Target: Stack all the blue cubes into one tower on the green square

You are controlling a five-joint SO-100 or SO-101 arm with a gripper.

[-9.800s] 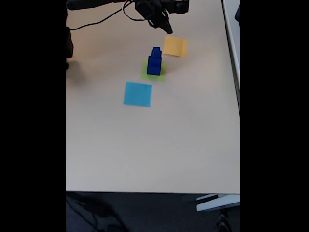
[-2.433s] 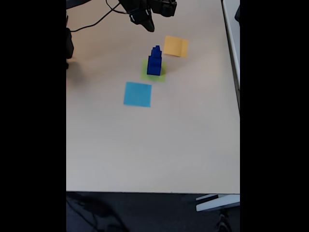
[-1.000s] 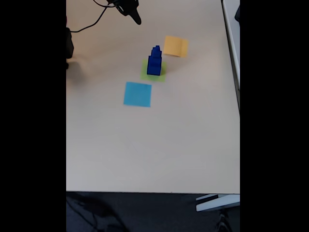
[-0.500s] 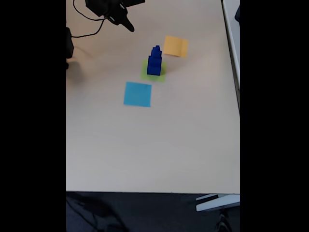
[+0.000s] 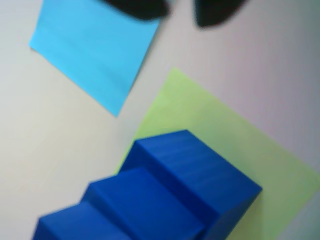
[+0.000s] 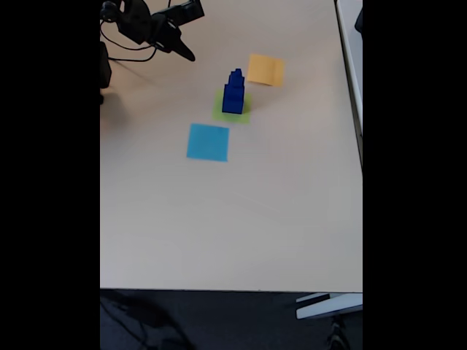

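The pale beige desk (image 6: pixel 233 219) takes up most of the fixed view, with a dark floor below its near edge. At the desk's top left corner sits the black arm (image 6: pixel 139 22) with a cable looping beside it; its pincer (image 6: pixel 186 54) points down and to the right, well apart from the papers, and from here I cannot tell whether it is wide or narrow. In the wrist view the pincer (image 5: pixel 180 12) enters from the top edge as two dark blurred tips with a narrow gap of bare desk between them, holding nothing.

Three paper squares lie near the middle of the desk's far half: a light-blue square (image 6: pixel 208 141) nearest the camera, the green square (image 6: pixel 244 110) beyond it, and an orange-yellow square (image 6: pixel 265 70) farthest, one edge curling up. The wrist view brings the light-blue square (image 5: pixel 95 50) and the green square (image 5: pixel 220 135) close, corner near corner but not touching.

The blue cubes (image 6: pixel 233 92) stand stacked as one tower on the green square. Both views show the blue cubes (image 5: pixel 165 195) as three steps, larger to smaller.
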